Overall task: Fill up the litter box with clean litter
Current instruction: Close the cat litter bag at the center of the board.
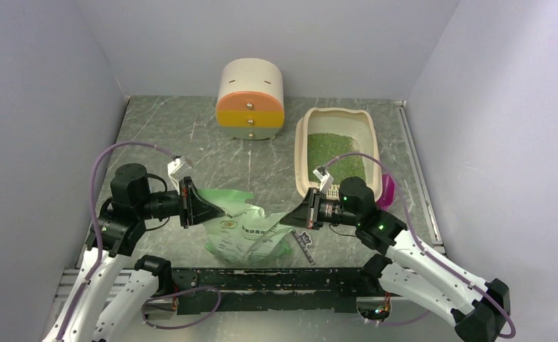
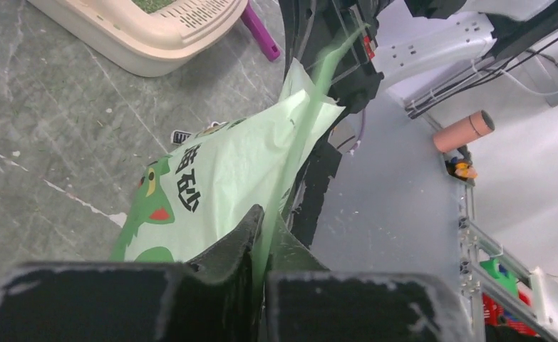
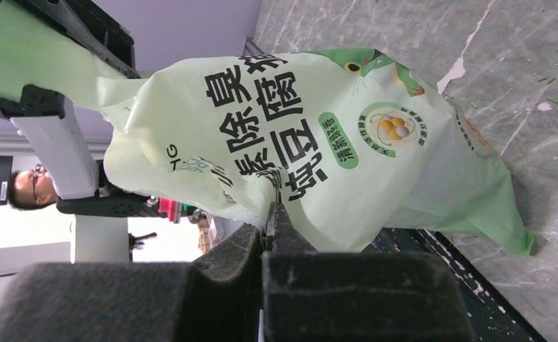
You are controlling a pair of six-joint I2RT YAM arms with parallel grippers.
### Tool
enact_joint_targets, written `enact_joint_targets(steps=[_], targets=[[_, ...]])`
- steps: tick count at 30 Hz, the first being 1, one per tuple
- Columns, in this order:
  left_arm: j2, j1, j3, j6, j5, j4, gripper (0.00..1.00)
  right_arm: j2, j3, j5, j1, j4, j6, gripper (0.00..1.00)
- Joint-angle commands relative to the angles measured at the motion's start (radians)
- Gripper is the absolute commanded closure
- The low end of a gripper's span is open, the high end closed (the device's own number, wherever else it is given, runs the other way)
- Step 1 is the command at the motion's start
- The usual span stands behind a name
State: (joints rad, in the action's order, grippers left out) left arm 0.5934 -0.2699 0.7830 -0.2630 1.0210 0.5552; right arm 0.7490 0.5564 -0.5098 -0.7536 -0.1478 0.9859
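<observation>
The green litter bag (image 1: 251, 231), near the closest corner of the litter box (image 1: 301, 158), is pinched at opposite edges by the left tool (image 1: 215, 211) and right tool (image 1: 286, 219). Light-green clean litter (image 1: 336, 153) is spread inside that box.

Crowded up front, open at the back left

The bag (image 1: 251, 235) is strung between the left gripper (image 1: 215, 212) and right gripper (image 1: 284, 219), both pinched on its edges, so the near middle is blocked. The box (image 1: 333, 112) fills the right side just behind the right arm, with the scoop (image 1: 388, 191) tucked at its near right corner. The drawer unit (image 1: 251, 100) sits back centre, leaving only a narrow gap to the box. The bare table (image 1: 169, 135) at back left is the open lane. The walls (image 1: 40, 107) close off three sides.
</observation>
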Motion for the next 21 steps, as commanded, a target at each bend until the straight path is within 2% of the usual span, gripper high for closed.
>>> enact_joint_targets(steps=[1, 4, 7, 10, 15, 17, 21], targets=[[0.02, 0.007, -0.028, -0.049, -0.05, -0.062, 0.95, -0.022, 0.056, -0.007, 0.004, -0.011, -0.004, 1.0], [0.053, 0.006, -0.006, -0.053, -0.084, 0.008, 0.95, -0.044, 0.073, 0.042, 0.009, -0.063, -0.004, 1.0], [0.046, 0.006, 0.043, -0.087, -0.195, 0.093, 0.95, -0.05, 0.075, 0.043, 0.022, -0.083, 0.028, 1.0], [0.071, 0.006, 0.109, -0.04, -0.255, 0.237, 0.95, -0.022, 0.066, -0.064, 0.035, -0.026, 0.051, 1.0], [0.116, 0.006, 0.227, 0.036, -0.382, 0.43, 0.95, -0.022, 0.1, -0.124, 0.053, -0.023, 0.028, 1.0], [0.151, 0.006, 0.266, 0.053, -0.41, 0.468, 0.95, -0.002, 0.102, -0.205, 0.063, 0.01, 0.035, 1.0], [0.205, 0.006, 0.335, 0.081, -0.414, 0.51, 0.95, -0.017, 0.081, -0.272, 0.07, 0.086, 0.077, 1.0]])
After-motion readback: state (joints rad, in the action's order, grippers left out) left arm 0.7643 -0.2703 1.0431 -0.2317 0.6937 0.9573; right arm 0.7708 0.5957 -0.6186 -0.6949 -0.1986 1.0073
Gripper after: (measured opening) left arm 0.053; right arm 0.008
